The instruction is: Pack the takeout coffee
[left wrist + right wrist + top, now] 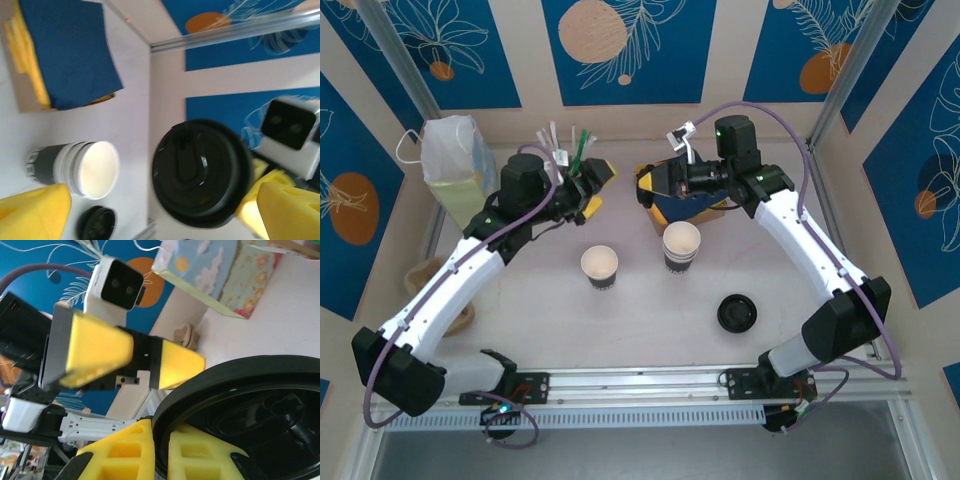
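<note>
Two grippers face each other above the far middle of the table (650,325). The right gripper (655,190) has its yellow fingers (125,452) clamped on the rim of the black lid of the takeout coffee (260,415). It holds the lid off the table with its top facing left. The left gripper (588,188) sits just left of it, jaws wide apart, with the lid still beyond its fingertips. Nearer, the left paper cup (600,267) and the right paper cup (681,246) stand open and apart. A loose black lid (736,312) lies nearer still, to the right. A blue and yellow package (70,50) lies just beyond the right paper cup, and a white bag (450,160) stands at the far left.
</note>
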